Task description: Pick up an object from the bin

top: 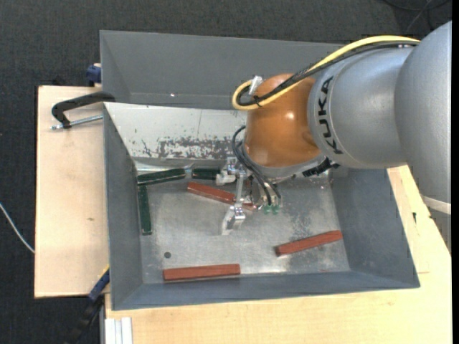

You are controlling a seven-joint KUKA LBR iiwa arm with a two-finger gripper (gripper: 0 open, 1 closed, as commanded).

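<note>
My gripper [233,217] hangs low over the middle of the bin floor, under the arm's orange cover. A red-brown flat stick [209,192] lies slanted just left of it, and the stick's right end runs up to the gripper. Whether that end is held is hidden. A short dark green stick [205,172] lies just above the red-brown one, near the back wall.
Two more dark green sticks lie at the left, one level [162,178] and one upright [145,210]. A red-brown stick [309,244] lies slanted at the right front. Another [201,271] lies along the front wall. The arm covers the bin's back right.
</note>
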